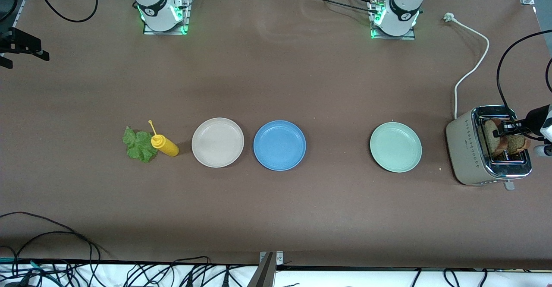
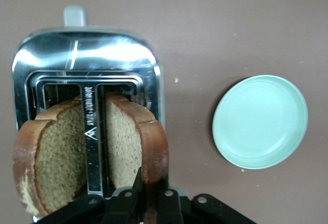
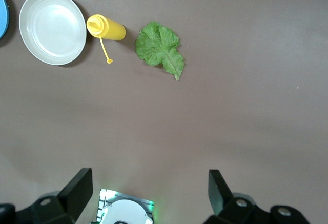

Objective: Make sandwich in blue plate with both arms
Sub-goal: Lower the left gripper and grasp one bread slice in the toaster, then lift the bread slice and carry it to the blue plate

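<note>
Over the toaster (image 1: 478, 157), left jaws pinch a brown, dark-crusted bread slice (image 2: 134, 143); right jaws spread.

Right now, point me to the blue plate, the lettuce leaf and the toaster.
blue plate (image 1: 279, 145): front view, middle of its bare bottom.
lettuce leaf (image 3: 160, 49): right wrist view, centre of the leaf.
toaster (image 1: 468, 153): front view, beige side wall.
</note>
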